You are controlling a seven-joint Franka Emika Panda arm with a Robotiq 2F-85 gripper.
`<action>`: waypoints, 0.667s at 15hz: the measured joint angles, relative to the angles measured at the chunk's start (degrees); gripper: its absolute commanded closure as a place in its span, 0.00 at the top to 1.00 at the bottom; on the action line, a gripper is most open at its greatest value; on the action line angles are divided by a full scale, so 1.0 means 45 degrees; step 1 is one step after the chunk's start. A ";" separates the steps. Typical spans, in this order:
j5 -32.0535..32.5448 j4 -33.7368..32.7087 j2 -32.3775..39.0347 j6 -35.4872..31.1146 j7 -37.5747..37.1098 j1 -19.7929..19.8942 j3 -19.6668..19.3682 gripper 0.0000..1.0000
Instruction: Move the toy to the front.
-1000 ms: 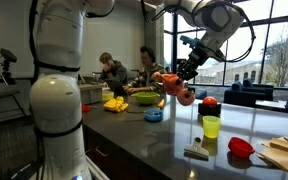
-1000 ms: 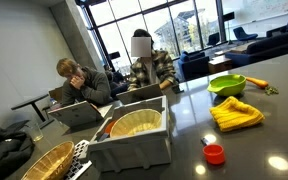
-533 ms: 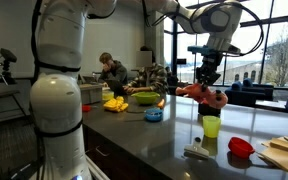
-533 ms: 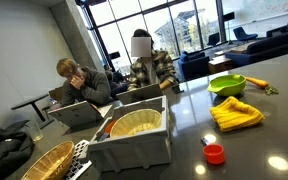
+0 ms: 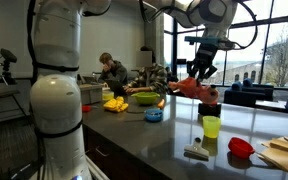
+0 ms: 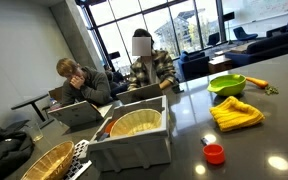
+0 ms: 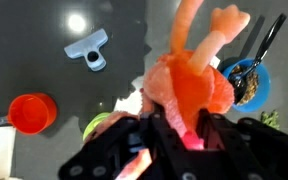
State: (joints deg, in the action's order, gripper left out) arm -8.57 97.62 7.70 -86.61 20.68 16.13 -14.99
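Note:
My gripper [image 5: 200, 72] is shut on the toy [image 5: 196, 88], an orange-and-pink plush with dangling limbs, and holds it in the air above the dark counter. It hangs above the yellow-green cup [image 5: 211, 126]. In the wrist view the toy [image 7: 189, 85] fills the space between the black fingers [image 7: 177, 128], its limbs pointing away. The cup's rim [image 7: 97, 125] shows just under the toy's left side. The toy and gripper are out of view in an exterior view that faces the grey bin [image 6: 134, 140].
A red bowl [image 5: 241, 148] [image 7: 31, 112] and a scraper [image 5: 195, 150] [image 7: 90, 49] lie near the cup. A blue bowl [image 5: 154, 115] [image 7: 248, 82], a green bowl [image 5: 142, 98] [image 6: 226, 85], a yellow cloth [image 6: 234, 113] and a small red measuring cup [image 6: 215, 153] sit on the counter. People sit behind.
My gripper has carried the toy to the right, from beside the green bowl area to above the yellow-green cup. The wrist has turned.

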 measured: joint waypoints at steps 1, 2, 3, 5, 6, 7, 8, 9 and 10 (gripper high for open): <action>0.0002 -0.0141 -0.0005 0.0684 0.0432 0.0000 0.0010 0.57; 0.0006 -0.0232 -0.0006 0.1060 0.0358 -0.0011 0.0023 0.60; -0.0100 -0.0232 -0.0021 0.0803 -0.0248 -0.0033 0.0045 0.66; -0.0670 -0.0181 0.0007 0.0121 -0.1520 -0.0057 0.0064 0.80; -0.0921 -0.0126 0.0071 -0.0161 -0.2102 -0.0037 0.0053 0.86; -0.1132 -0.0001 0.0144 -0.0522 -0.2634 0.0013 0.0025 0.43; -0.1288 0.0136 0.0245 -0.0912 -0.3099 0.0074 -0.0034 0.47; -0.1423 0.0233 0.0386 -0.1252 -0.3544 0.0150 -0.0107 0.46; -0.1586 0.0252 0.0541 -0.1473 -0.4028 0.0240 -0.0172 0.42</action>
State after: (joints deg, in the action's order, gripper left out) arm -15.71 98.75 10.14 -93.24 2.55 17.21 -15.76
